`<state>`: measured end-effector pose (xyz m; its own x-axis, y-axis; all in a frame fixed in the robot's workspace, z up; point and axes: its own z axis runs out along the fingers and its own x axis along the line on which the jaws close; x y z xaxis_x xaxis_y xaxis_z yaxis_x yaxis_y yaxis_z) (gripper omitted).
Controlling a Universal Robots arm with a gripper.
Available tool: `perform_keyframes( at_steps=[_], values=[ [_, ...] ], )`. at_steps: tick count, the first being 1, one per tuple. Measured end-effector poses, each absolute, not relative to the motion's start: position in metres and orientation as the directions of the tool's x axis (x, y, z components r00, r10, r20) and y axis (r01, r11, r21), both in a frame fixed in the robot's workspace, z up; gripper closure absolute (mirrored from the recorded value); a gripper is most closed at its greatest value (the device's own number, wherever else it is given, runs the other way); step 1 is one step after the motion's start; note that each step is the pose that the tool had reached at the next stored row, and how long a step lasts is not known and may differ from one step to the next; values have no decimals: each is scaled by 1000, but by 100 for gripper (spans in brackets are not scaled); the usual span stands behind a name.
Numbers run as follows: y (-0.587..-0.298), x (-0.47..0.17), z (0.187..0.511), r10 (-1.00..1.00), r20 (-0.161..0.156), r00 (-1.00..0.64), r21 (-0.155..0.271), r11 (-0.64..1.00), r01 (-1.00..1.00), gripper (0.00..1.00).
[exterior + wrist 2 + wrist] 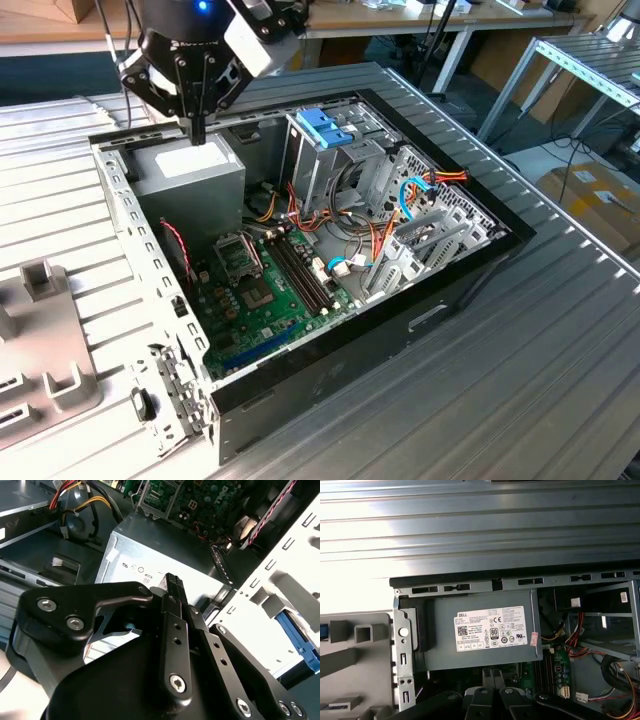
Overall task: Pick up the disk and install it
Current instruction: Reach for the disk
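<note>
The gripper (198, 138) is clenched on nothing, just above the one power supply (200, 185); dropping lower could ram its lid. One blue-topped cage (322, 130) stands beside it. One blue sliver (323, 632) beyond the fixture (375, 680) may be the disk; this cannot be told.

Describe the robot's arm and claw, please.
The gripper is matte black: angular linkage bars joined by silver screws, tapering to two slim fingers with ribbed tips. Above it glows a small blue light, and a pale box sits beside the wrist.
</note>
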<state>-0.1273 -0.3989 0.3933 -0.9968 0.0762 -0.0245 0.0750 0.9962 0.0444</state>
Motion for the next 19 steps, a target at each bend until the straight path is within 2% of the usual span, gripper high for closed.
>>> perform_keyframes(
  at_steps=[19],
  values=[
    [-399, -146, 393, 76, -24, -997, 44, 996, 75, 89]
  ],
)
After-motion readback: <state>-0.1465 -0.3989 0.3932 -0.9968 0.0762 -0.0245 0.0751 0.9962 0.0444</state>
